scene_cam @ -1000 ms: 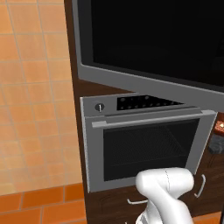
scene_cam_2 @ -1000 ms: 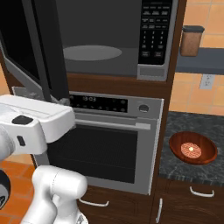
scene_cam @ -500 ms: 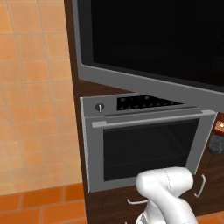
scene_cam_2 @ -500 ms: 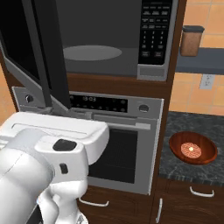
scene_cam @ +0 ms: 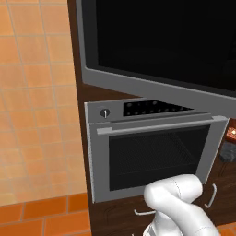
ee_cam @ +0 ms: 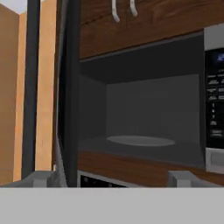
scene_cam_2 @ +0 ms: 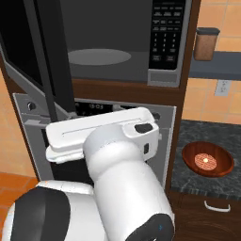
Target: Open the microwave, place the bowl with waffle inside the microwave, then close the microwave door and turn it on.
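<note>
The microwave (scene_cam_2: 113, 44) stands with its door (scene_cam_2: 33, 52) swung wide to about 9 o'clock of the cavity, and the pale turntable (scene_cam_2: 99, 57) lies bare inside. So the opening step looks finished, and the job I judge to be in hand is fetching the bowl (scene_cam_2: 207, 159). That glossy reddish-brown bowl, with the waffle (scene_cam_2: 205, 161) in it, sits on the dark stone desk (scene_cam_2: 188, 136) at roughly 4 o'clock from the microwave, well apart from the arm.

In the hand view the end effector (ee_cam: 113, 178) shows its two fingertips spread wide at the bottom, with nothing between them, facing the open cavity.

Against the picture of a second ago, the arm's white forearm (scene_cam_2: 101, 134) has swung across the right base view, from low at the left edge to the middle, and now hides much of the silver oven (scene_cam: 152, 147) below the microwave. The door, bowl and turntable lie as before.
</note>
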Robot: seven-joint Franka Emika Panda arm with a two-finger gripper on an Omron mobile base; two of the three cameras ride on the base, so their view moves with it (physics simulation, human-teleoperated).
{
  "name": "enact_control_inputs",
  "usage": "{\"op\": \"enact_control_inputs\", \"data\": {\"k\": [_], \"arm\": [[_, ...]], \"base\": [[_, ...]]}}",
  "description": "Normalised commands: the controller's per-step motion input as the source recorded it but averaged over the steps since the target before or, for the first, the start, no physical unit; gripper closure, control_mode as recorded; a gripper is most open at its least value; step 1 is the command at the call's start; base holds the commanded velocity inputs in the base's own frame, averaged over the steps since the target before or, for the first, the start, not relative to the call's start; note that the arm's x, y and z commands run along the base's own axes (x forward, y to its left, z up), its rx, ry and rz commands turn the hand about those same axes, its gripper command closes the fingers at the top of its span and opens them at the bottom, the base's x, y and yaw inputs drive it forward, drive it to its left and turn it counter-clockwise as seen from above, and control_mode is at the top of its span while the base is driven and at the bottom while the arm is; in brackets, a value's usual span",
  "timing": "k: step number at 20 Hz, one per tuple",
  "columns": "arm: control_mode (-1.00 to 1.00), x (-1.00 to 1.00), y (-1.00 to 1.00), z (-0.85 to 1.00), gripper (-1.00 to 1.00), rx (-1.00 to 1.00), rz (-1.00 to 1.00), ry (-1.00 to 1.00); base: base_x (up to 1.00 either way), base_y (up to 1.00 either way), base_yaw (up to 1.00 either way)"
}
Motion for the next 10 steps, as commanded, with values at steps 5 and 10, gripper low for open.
{"op": "enact_control_inputs", "data": {"k": [5,10], "arm": [[-1.0,0.42,0.01,0.0,-1.0,0.0,0.45,0.03],[-1.0,0.6,0.11,-0.02,-1.0,0.0,0.36,0.1]], "base": [[0.0,0.0,0.0],[0.0,0.0,0.0]]}}
